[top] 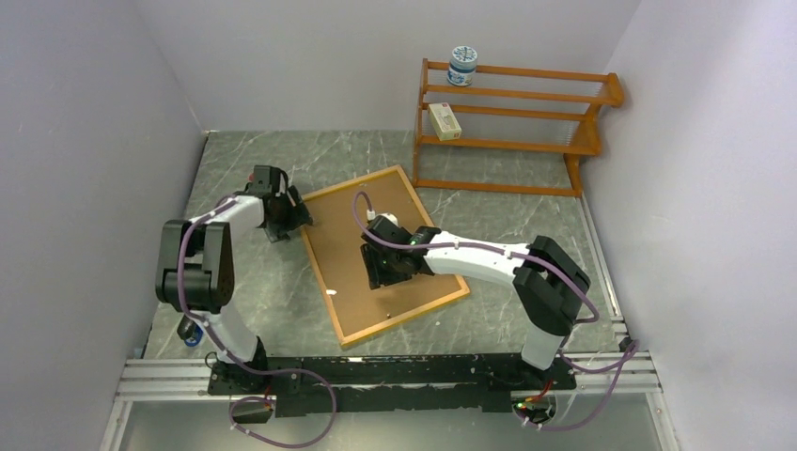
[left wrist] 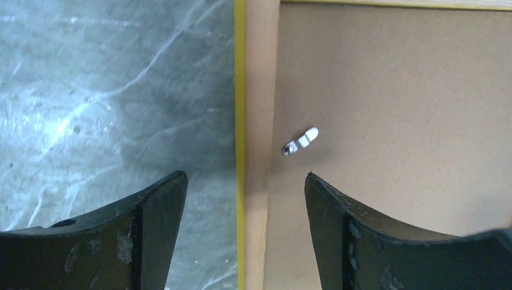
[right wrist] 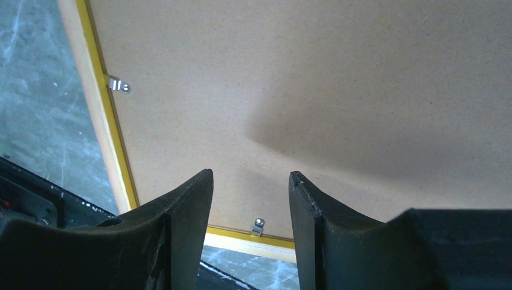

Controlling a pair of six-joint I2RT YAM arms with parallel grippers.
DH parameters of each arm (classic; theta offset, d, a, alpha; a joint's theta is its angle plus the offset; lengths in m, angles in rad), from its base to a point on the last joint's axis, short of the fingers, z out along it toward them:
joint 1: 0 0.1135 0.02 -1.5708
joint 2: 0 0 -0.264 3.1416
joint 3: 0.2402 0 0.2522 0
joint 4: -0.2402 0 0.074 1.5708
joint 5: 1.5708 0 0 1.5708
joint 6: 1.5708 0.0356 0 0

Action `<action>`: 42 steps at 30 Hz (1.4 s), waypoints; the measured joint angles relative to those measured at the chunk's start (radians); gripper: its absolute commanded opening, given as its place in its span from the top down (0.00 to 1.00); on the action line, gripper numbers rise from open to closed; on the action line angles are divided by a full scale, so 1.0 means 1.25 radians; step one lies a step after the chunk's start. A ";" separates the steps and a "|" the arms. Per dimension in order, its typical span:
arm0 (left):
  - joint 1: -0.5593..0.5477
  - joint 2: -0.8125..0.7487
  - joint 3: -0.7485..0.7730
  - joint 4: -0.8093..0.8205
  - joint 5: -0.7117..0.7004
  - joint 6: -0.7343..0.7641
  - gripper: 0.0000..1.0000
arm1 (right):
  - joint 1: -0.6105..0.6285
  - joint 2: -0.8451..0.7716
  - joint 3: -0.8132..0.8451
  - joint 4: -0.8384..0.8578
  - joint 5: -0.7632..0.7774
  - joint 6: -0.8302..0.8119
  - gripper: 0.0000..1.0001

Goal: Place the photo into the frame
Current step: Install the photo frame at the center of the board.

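Your wrist views show the metal clips (left wrist: 300,141) on the backing board (top: 348,235): 1 left, 2 right. The frame (top: 405,319) lies back up mid-surface (top: 282,310), long axis near-to-far, near end swung right. The left tool (left wrist: 244,181) gapes empty over its left rail. The right tool (right wrist: 250,175) hovers, jaws apart, above the board. The shelf rack (top: 512,127) stands far right, well apart.

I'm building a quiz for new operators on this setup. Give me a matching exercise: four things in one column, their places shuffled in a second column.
Things:
1. jar
2. small box
3. left gripper
4. right gripper

Places:
A. over the brown backing board
B. top shelf of the rack
C. over the side rail of the frame
D. a lower rack shelf

Pairs: 1-B, 2-D, 3-C, 4-A
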 measured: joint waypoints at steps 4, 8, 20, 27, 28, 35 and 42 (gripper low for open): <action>-0.028 0.054 0.063 -0.028 -0.044 0.041 0.22 | -0.013 0.000 -0.022 0.018 -0.013 0.000 0.48; -0.059 0.092 0.113 -0.056 -0.097 0.066 0.27 | -0.023 0.000 -0.038 0.033 -0.024 0.000 0.49; -0.076 0.138 0.179 -0.125 -0.129 0.030 0.34 | -0.034 0.000 -0.100 0.081 -0.060 -0.001 0.50; -0.080 0.148 0.196 -0.141 -0.148 -0.014 0.46 | -0.077 -0.034 -0.127 0.093 -0.063 -0.010 0.50; -0.080 0.148 0.196 -0.140 -0.148 -0.019 0.48 | -0.092 -0.047 -0.131 0.091 -0.061 -0.014 0.50; -0.079 0.151 0.203 -0.151 -0.157 -0.051 0.66 | -0.197 -0.158 -0.134 0.081 -0.006 -0.038 0.48; -0.079 0.151 0.205 -0.154 -0.159 -0.057 0.78 | -0.309 -0.217 -0.165 0.066 0.090 -0.041 0.33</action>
